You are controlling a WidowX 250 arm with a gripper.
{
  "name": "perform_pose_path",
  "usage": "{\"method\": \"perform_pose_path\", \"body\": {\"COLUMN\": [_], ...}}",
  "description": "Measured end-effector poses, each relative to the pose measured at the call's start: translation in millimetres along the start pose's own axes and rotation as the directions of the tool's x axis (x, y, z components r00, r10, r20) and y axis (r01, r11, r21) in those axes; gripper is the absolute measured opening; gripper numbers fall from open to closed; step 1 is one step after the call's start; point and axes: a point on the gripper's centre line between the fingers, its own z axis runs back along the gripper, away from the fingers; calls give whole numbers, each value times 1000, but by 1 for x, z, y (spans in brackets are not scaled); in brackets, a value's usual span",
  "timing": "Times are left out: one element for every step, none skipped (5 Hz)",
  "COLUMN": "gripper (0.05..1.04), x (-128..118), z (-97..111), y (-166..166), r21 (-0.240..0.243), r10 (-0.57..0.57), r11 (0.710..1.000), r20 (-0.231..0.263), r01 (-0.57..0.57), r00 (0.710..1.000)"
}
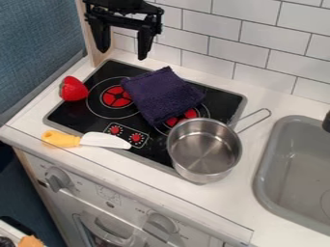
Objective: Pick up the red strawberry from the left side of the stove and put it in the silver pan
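Note:
My gripper (123, 49) hangs at the upper left, above the back edge of the stove, open with nothing between its fingers. Below it and to the right, a folded dark purple cloth (161, 95) lies on the black stovetop (72, 114), partly over both burners. A steel pot (204, 150) with a wire handle stands at the stove's right front corner. A red strawberry-like toy (73, 89) rests at the left edge of the stove. A toy knife (88, 140) with a yellow handle lies across the front edge.
The grey sink (263, 179) is set into the white counter (243, 207) at the right. A white tiled wall (226, 31) rises behind the stove, and a blue surface (40, 43) stands at the left. Oven knobs (58, 179) are on the front panel.

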Motion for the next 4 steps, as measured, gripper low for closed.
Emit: {"method": "perform_pose_path", "body": {"gripper": [999,999,999,999], "x": [-1,-4,-4,2], "z": [-8,-12,-18,-28], "y": [-1,21,59,88], "r21": [2,9,-32,-7], "r10": [-15,-210,-381,-560], "r11": [1000,977,924,829], "r20": [-27,-56,-57,7], "r01": [16,211,380,560], "r00": [1000,976,923,829]}}
